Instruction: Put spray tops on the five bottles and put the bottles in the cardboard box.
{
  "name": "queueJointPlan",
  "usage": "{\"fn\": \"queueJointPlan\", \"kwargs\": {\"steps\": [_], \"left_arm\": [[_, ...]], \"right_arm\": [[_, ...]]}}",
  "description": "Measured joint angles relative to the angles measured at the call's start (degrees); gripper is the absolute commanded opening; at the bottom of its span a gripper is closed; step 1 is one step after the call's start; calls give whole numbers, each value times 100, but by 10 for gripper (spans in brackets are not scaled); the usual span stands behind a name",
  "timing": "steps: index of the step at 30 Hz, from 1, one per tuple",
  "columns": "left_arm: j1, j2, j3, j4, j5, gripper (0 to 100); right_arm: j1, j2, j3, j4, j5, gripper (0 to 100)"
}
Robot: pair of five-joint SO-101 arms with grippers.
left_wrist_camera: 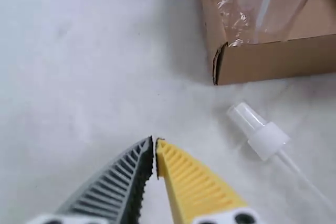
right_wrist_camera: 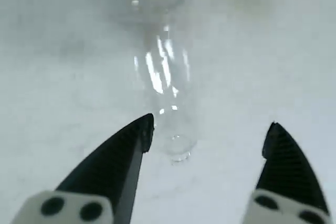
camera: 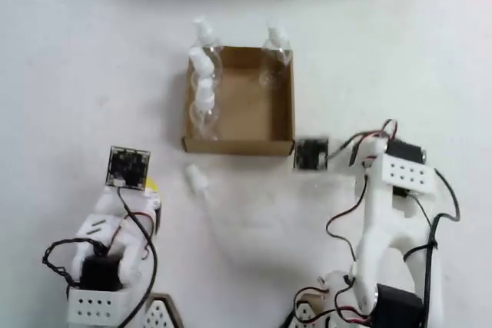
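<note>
Grippers: the left gripper (left_wrist_camera: 155, 148) has its grey and yellow fingers pressed together tip to tip with nothing between them, low over the table (camera: 77, 74). The right gripper (right_wrist_camera: 207, 129) has its black fingers spread wide and holds nothing.
Uncapped bottle: a clear bottle (right_wrist_camera: 169, 93) with no top lies on its side on the table just ahead of the right gripper. Its nearer end sits close to one finger's tip and shows between the fingers.
Spray top: a loose white spray top (left_wrist_camera: 260, 132) lies on the table off to one side of the left gripper's tips, apart from them, with its thin dip tube trailing away. From the high view it is just in front of the cardboard box's near corner on the left arm's side.
Cardboard box: the cardboard box (camera: 238, 144) stands open at mid-table. Its near wall and corner lie between the left gripper and the bottles inside.
Capped bottles: the capped bottles (camera: 204, 90) stand in the box. Three seem to line one side wall and another is in the far opposite corner.
Camera board: the right arm's camera board (camera: 311, 154) sits just beside the box's other near corner.
</note>
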Motion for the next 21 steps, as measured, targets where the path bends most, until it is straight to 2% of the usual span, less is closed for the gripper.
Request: {"fn": "queueJointPlan", "kwargs": {"steps": [3,5,13,21], "left_arm": [[0,0,0,0,0,24],[0,0,0,0,0,24],[0,0,0,0,0,24],[0,0,0,0,0,24]], "right_arm": [[79,0,-466,484,-809,284],[167,0,-765,844,-1433,239],[818,0,-1442,1855,-5240,136],[1354,0,-1073,2259,-7138,123]]}}
